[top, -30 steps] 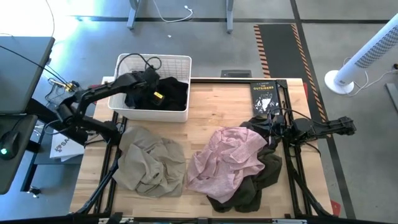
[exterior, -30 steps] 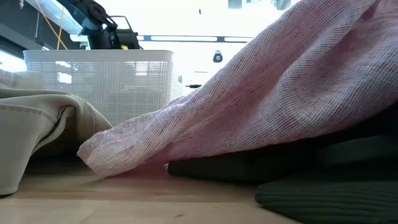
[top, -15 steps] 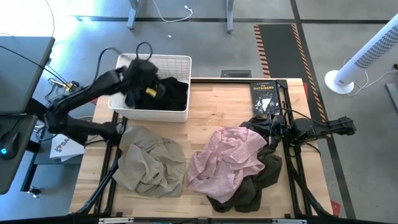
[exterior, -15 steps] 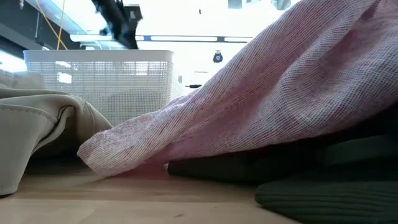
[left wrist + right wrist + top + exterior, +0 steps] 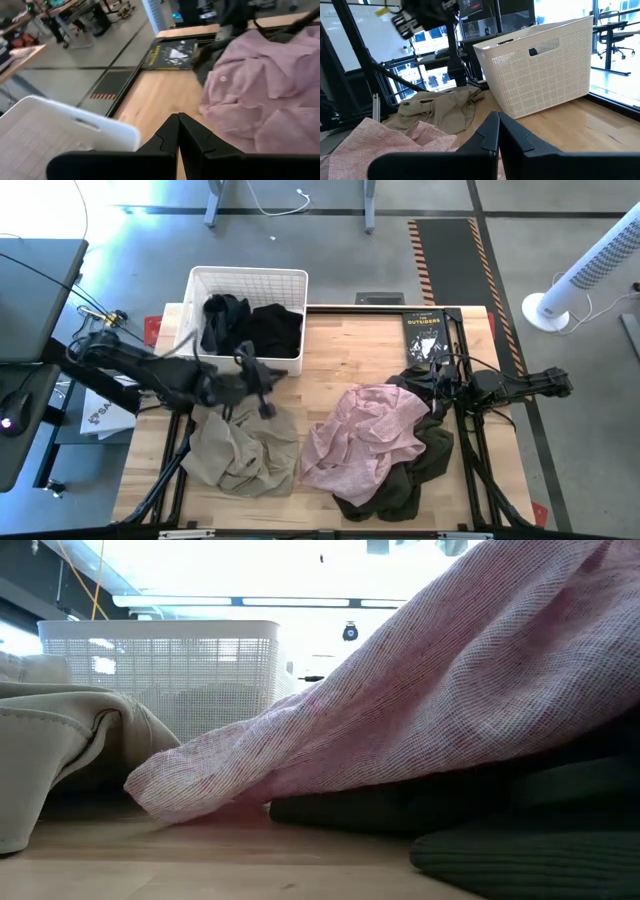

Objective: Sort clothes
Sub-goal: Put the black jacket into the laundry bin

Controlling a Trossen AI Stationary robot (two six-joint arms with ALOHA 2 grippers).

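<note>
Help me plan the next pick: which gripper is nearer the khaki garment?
Left. The left gripper hovers at the khaki garment's top edge; the right gripper waits beyond the pink garment.

The one piece of writing that can be read stands on the front cover of the black paperback book, which lies flat at the far right part of the light wooden table: in the high view the pale capitals of its title spell "OUTSIDERS", with a smaller line of lettering above it too fine to make out. In the left wrist view the same book shows a yellowish title line, but it is blurred beyond reading.
</note>
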